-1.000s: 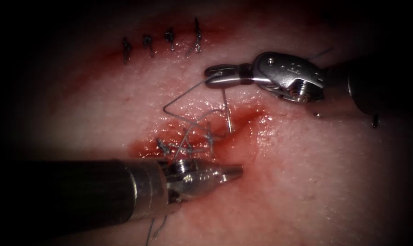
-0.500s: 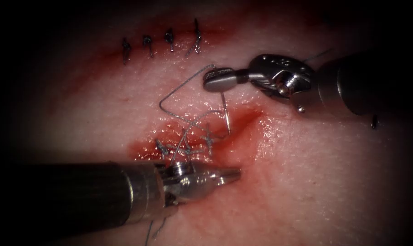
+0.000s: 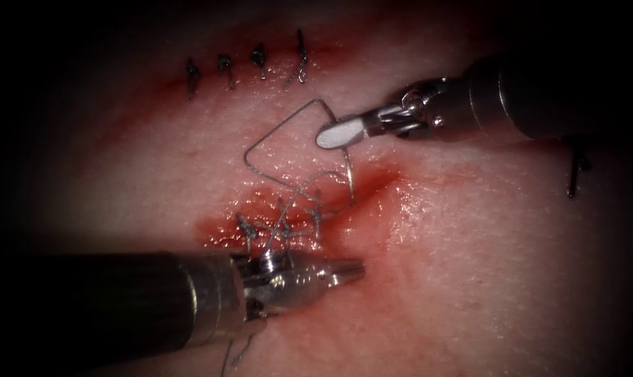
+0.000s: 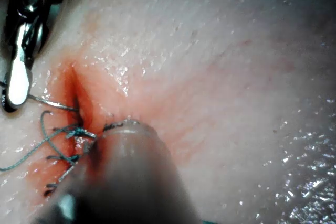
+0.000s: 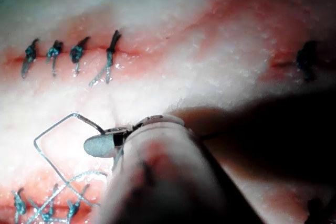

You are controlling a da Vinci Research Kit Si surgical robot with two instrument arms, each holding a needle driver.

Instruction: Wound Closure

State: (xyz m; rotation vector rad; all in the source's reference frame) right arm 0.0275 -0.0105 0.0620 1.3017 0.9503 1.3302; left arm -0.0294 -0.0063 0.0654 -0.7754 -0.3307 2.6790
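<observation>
- Fills the endoscope view as pale, wet tissue [image 3: 470,279], glistening in the left wrist view too [image 4: 236,51].
- Enters from the lower left as the left arm's tool, a dark shaft ending in the left pincer [image 3: 344,269]; clenched, grasping nothing, tip lying just below the cut and close to the tissue surface.
- Reaches in from the upper right as the right arm's tool; right pincer [image 3: 334,134] clenched on the needle near its thread end, hovering above the cut; seen also in the left wrist view [image 4: 16,85] and in its own wrist view [image 5: 100,145].
- Runs slantwise through the middle as the cut [image 3: 372,185], gaping at its right end and closed along its left part by knotted stitches [image 3: 281,220].
- Pools along and around the cut as red fluid [image 3: 226,234].
- Stands well above the cut as a row of four finished stitches [image 3: 246,66], dark knots with short tails [image 5: 73,53].
- Leaves the right pincer as thread [image 3: 274,136], bends into an open triangle to the left, then drops to the stitches on the cut [image 5: 52,129].
- Hangs from the right pincer as the needle [image 3: 349,178], curving down to the open right end of the cut [image 4: 52,103]; cannot tell whether the tip is in the tissue or merely touches it.
</observation>
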